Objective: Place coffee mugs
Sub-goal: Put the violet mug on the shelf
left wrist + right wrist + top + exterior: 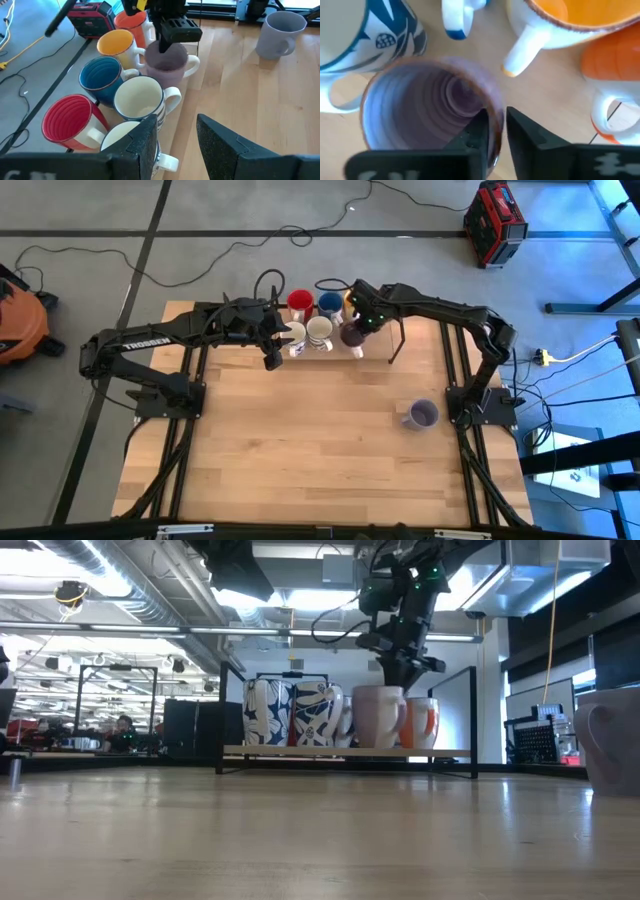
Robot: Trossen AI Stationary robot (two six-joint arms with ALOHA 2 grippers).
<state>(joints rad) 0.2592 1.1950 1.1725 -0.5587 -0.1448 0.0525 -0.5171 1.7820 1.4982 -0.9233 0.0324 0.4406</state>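
Observation:
Seven mugs stand on a low rack [350, 752] at the table's far edge. Red [67, 117], blue [102, 75], yellow-orange [116, 42] and orange [131, 21] form the far row. Two white mugs [296, 335] [320, 330] and a dull purple mug [352, 336] form the near row. My right gripper [496, 120] is shut on the purple mug [420, 110]. My left gripper [177, 140] is open, hovering over the near side of the left white mug [125, 137]. A second purple mug [421, 414] stands alone on the table's right part. My right gripper holds the purple mug by its rim [495, 132], one finger [477, 127] inside the mug and the other outside. The fingers come from above, pointing down [400, 670]. The mug stands upright, its base on or just over the rack [378, 745].
The rack's black frame posts [395, 345] stand just right of the mugs. Bare wooden tabletop [300, 440] stretches toward the near edge. On the floor beyond are cables, a red case [495, 220] and an orange vacuum [20, 320].

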